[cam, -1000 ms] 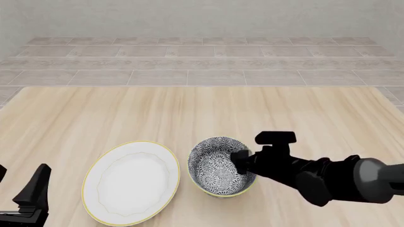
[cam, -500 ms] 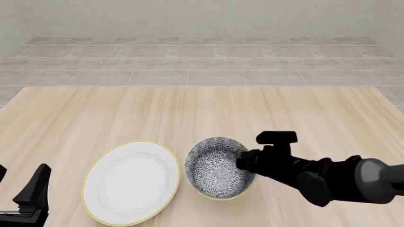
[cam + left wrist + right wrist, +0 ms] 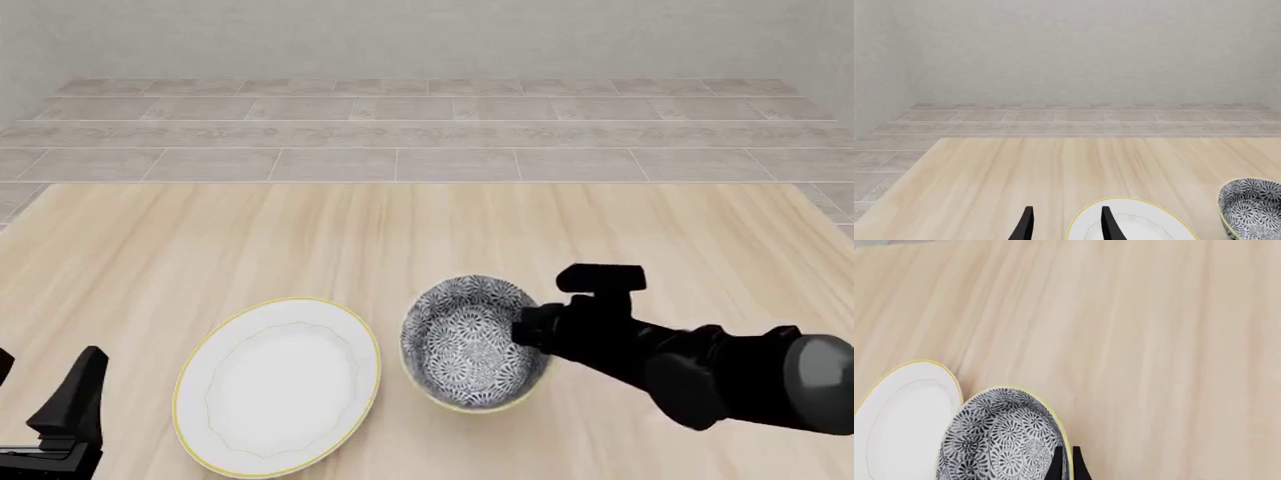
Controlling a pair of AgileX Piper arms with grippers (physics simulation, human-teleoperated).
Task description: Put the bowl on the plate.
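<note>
Blue-grey patterned bowl (image 3: 474,343) tilted, held just right of plate (image 3: 278,384) on table (image 3: 400,230). Right gripper (image 3: 1066,464) pinched on bowl's right rim: one finger inside, one outside, narrow gap. Fingertips in front view hidden behind bowl wall and black arm. Left gripper (image 3: 1064,225) parted, holding nothing, cut off by frame edge, over bare table left of plate. Since half second ago: bowl lifted slightly and shifted right, rim tipped more toward camera; plate unmoved.
</note>
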